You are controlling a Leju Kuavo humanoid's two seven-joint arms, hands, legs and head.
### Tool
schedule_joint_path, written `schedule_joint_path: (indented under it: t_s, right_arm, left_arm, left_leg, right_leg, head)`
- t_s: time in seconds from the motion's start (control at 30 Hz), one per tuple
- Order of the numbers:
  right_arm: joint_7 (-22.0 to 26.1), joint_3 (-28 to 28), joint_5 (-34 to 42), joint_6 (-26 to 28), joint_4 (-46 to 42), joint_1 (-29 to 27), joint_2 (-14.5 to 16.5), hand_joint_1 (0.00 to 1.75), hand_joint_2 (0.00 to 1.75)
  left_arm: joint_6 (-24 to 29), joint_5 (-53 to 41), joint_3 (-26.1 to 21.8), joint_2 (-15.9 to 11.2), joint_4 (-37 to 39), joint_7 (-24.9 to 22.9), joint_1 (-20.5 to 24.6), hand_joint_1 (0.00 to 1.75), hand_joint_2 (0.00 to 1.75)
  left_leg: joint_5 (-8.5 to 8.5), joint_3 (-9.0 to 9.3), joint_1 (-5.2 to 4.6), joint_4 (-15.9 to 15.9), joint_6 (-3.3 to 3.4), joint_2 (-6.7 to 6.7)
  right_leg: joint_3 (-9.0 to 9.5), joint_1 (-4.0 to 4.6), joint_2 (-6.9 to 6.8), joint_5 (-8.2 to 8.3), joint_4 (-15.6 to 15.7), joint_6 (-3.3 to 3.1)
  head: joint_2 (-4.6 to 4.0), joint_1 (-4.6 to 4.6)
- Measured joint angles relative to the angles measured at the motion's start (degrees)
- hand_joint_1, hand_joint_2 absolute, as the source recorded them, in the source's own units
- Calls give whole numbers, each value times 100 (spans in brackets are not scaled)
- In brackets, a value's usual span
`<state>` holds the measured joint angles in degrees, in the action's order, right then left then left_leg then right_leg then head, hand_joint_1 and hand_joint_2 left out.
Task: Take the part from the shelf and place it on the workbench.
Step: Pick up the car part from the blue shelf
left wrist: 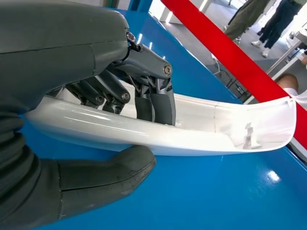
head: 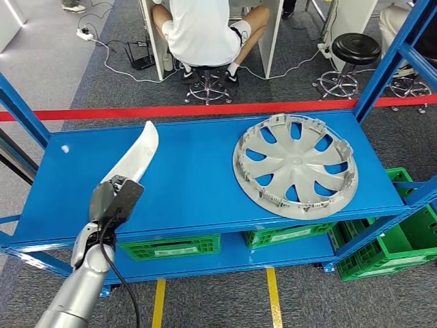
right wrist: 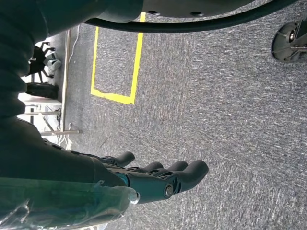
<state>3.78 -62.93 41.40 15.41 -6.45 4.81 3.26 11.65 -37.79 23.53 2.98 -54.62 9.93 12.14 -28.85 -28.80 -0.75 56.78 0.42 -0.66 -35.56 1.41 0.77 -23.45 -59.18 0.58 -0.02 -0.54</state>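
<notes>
The part (head: 135,156), a long curved white plastic trim strip, rises off the blue shelf (head: 196,171) in the left hand (head: 114,198), its free end reaching well beyond the fingers; a silver hubcap (head: 295,164) lies well apart.

At the left wrist, fingers (left wrist: 155,100) and thumb clamp the strip's glossy trough. It looks light, stiff, slippery; mid-length grip seems steadier.

The right hand (right wrist: 152,179) hangs open above carpet.

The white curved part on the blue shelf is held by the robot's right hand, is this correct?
Not quite: the left hand grips the white curved part on the blue shelf, as the left wrist view shows. The right hand hangs open over the floor.
</notes>
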Motion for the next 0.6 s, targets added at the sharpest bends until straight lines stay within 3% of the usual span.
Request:
schedule_joint_path:
  t_s: [0.37, 0.5, 0.6]
  right_arm:
    - [27, -9, 52, 14, 2, -3, 0, 0, 175]
    - [43, -9, 107, 19, 3, -8, 0, 0, 175]
    - [50, -9, 121, 20, 6, -9, 0, 0, 175]
  left_arm:
    - [251, -86, 41, 1, -48, -36, -10, 175, 175]
    - [468, -132, 55, -3, -325, 82, -149, 137, 175]
    - [585, -191, 80, -32, -722, 189, -313, 139, 175]
  left_leg:
    - [0, 0, 0, 0, 0, 0]
    - [0, -1, 0, 0, 0, 0]
    - [0, -2, 0, 0, 0, 0]
  right_leg:
    - [1, 0, 1, 0, 0, 0]
    - [-2, 0, 1, 0, 0, 0]
    - [-4, 0, 1, 0, 0, 0]
  head:
    - [0, 0]
    - [0, 0]
    - [0, 0]
